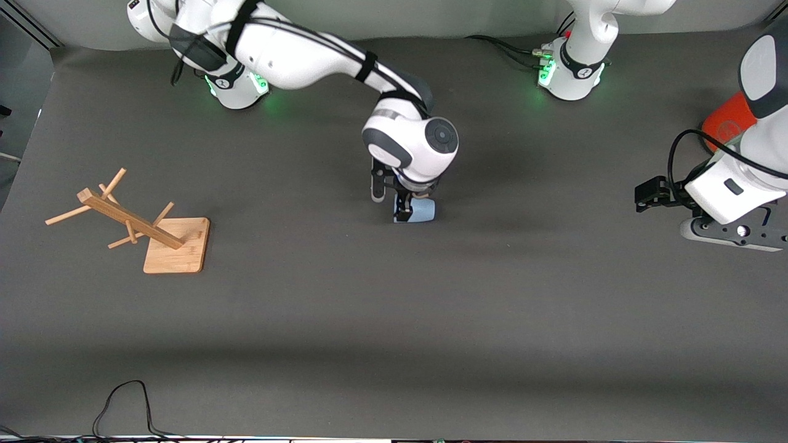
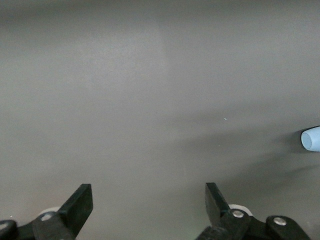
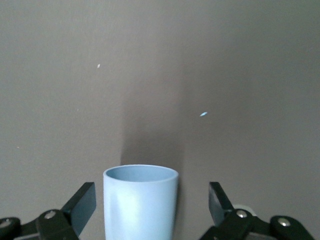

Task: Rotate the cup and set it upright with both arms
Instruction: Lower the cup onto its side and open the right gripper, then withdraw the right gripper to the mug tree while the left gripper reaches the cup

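The cup (image 3: 140,202) looked matt, smooth plastic; the tabletop (image 1: 431,320) was dull grey (cloth-like), the rack (image 1: 148,231) bare wood.

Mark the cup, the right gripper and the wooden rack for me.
cup (image 3: 140,202): right wrist view, on its pale-blue side wall below the rim.
right gripper (image 3: 150,205): right wrist view, midway between its open fingertips.
wooden rack (image 1: 177,245): front view, on its flat base board.

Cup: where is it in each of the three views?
Front view: cup lies on its side at mid-table, under the right gripper.
Left wrist view: only its end shows, at the picture's edge.
Right wrist view: between the open fingers.
Shared landmark: the grey table.
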You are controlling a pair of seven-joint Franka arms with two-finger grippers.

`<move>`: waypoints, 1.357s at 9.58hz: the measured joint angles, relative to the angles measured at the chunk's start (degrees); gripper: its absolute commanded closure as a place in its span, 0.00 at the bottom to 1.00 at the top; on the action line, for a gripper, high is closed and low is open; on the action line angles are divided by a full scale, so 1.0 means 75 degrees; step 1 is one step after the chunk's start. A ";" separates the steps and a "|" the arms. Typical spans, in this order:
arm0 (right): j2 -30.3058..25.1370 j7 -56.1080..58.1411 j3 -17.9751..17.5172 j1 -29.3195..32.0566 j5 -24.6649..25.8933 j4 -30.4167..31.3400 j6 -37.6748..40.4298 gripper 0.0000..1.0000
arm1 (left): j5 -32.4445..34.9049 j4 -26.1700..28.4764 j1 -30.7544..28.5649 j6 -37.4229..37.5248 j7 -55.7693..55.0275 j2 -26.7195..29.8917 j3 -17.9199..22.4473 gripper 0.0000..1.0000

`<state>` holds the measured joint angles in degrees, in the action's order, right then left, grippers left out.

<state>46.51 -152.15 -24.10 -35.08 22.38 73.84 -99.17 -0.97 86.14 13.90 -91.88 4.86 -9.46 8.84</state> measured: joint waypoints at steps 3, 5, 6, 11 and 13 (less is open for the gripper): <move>-0.1237 0.1737 0.0008 0.0525 -0.0828 -0.0053 0.1602 0.00 | -0.0003 -0.0002 0.0000 0.0000 0.0000 0.0000 -0.0004 0.00; -0.2101 0.3433 0.0014 0.1304 -0.1056 -0.0064 0.2576 0.00 | -0.0009 -0.0008 0.0002 -0.0001 0.0000 -0.0001 -0.0027 0.00; -0.2502 0.4374 0.0020 0.1689 -0.1088 -0.0061 0.2975 0.00 | -0.0015 -0.0033 0.0019 -0.0009 -0.0003 -0.0001 -0.0108 0.00; -0.4055 1.0213 0.1073 0.3162 -0.1117 -0.0007 0.3748 0.00 | 0.0442 -0.0213 0.0975 -0.0162 -0.1571 -0.0303 -0.0906 0.00; -0.4559 1.2291 0.1238 0.3880 -0.1121 0.0195 0.3718 0.00 | 0.0974 -0.0843 0.1973 -0.0240 -0.2804 -0.1064 -0.1038 0.00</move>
<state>12.32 -59.97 -14.82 -5.99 13.97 75.31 -71.28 6.33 79.83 28.70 -93.68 -16.18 -17.43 1.06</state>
